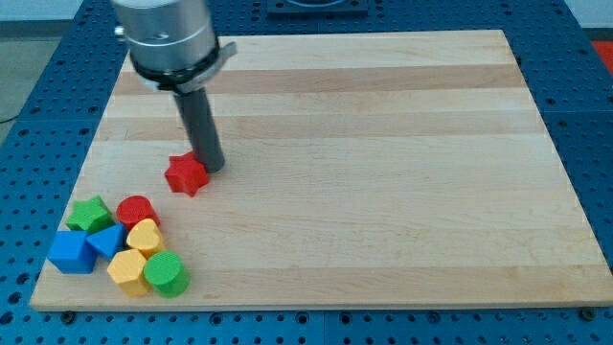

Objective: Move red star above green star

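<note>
- We take the small green star-shaped block (pixel 92 214) as our landmark; it sits at the view's left end of a tight cluster near the lower left corner of the pale wooden board (pixel 383 172).
- The small red star-shaped block (pixel 187 175), the one we must move, lies apart from that cluster, up and toward the view's right of the green star, on bare wood.
- We carry no gripper, only a straight dark rod; my tip (pixel 213 169) rests just beside the red star, on its upper right side, seemingly touching it or very nearly so.
- Since nothing can be clasped, "taking hold" means choosing a pushing face. To send the star toward the view's left, we judge the contact should sit on its right side, roughly through its middle.
- The red star looks light, rigid and likely plastic, so it should slide readily on smooth wood and not deform.
- Its points make it prone to spin; an off-centre push would probably turn it and let it slip off the rod.
- Right of the green star stands a red cylinder block (pixel 136 210); below it lie two blue blocks (pixel 73 251), two yellow blocks (pixel 145 236) and a green cylinder (pixel 167 275), all huddled together.
- We judge the red cylinder the nearest hazard if the path drops too low.
</note>
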Robot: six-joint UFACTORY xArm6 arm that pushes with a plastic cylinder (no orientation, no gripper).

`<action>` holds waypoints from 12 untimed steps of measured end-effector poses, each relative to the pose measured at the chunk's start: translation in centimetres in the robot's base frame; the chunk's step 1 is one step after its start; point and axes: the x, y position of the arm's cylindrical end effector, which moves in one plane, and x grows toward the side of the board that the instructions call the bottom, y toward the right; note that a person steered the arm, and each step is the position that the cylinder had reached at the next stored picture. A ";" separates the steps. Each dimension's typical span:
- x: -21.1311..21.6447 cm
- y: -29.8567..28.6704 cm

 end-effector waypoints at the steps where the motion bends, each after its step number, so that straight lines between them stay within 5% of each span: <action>1: 0.5 1.5; 2: 2.2 4.5; 12: -0.8 -9.0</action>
